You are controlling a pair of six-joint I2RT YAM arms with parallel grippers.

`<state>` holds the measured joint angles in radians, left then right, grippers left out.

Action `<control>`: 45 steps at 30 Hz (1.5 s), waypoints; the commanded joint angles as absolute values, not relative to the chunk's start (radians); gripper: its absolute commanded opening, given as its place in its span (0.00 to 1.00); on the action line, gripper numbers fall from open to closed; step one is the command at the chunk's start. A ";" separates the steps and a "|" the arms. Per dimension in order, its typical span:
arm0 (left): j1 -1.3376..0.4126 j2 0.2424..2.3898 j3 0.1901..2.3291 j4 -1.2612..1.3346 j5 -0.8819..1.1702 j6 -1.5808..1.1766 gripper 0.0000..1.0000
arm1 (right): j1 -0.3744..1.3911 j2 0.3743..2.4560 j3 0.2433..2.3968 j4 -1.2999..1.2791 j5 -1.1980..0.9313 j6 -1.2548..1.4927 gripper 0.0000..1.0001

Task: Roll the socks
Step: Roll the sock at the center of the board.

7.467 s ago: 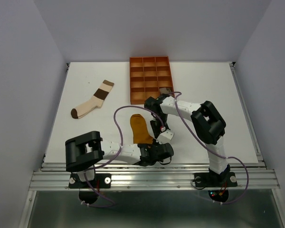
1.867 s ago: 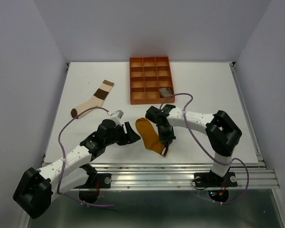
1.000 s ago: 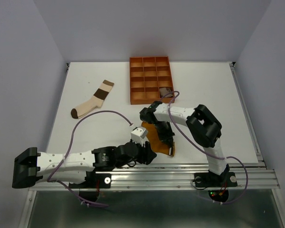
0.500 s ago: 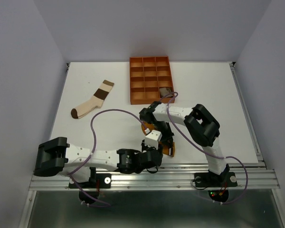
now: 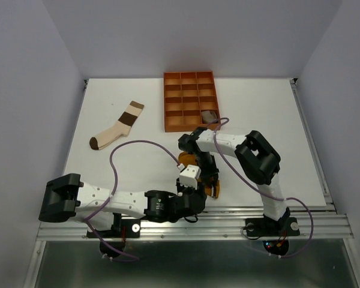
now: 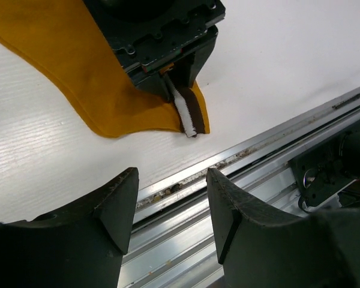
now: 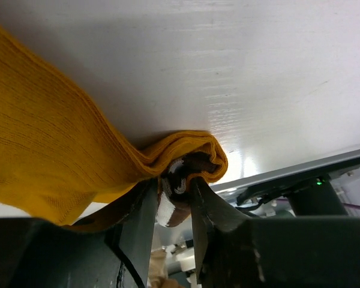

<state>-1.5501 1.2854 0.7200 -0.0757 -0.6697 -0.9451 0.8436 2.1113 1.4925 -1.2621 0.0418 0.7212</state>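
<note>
The mustard sock (image 6: pixel 72 66) lies flat near the table's front edge, and its cuff end shows a brown-and-white strip (image 6: pixel 189 114). My right gripper (image 7: pixel 175 183) points down at that cuff, its jaws narrow, with the folded cuff (image 7: pixel 186 150) bunched between and touching both fingers. From above, my right gripper (image 5: pixel 211 183) hides much of this sock (image 5: pixel 188 160). My left gripper (image 6: pixel 171 204) is open and empty just in front of the cuff, over the metal rail; its black body (image 5: pixel 194 201) sits at the table's near edge. The colour-blocked sock (image 5: pixel 116 126) lies flat at far left.
The orange compartment tray (image 5: pixel 190 84) stands at the back centre, with a small taupe bundle (image 5: pixel 209 114) in one near-right cell. An aluminium rail (image 6: pixel 240 156) runs along the near edge, right under my left fingers. Both arms crowd the front centre.
My left arm has risen and opened its gripper, staying near the sock's cuff. My right gripper has stayed at the cuff, its jaws slightly narrower.
</note>
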 commanded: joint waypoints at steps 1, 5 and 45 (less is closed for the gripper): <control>-1.552 1.215 0.675 -0.094 -0.741 -1.023 0.60 | 0.841 2.122 1.416 -0.778 -0.025 0.831 0.33; -1.539 1.184 0.638 -0.060 -0.733 -1.031 0.61 | 0.831 2.059 1.342 -0.677 -0.038 0.882 0.33; -1.250 1.270 0.612 -0.078 -0.500 -0.681 0.59 | 0.729 1.963 1.163 -0.485 -0.209 1.003 0.29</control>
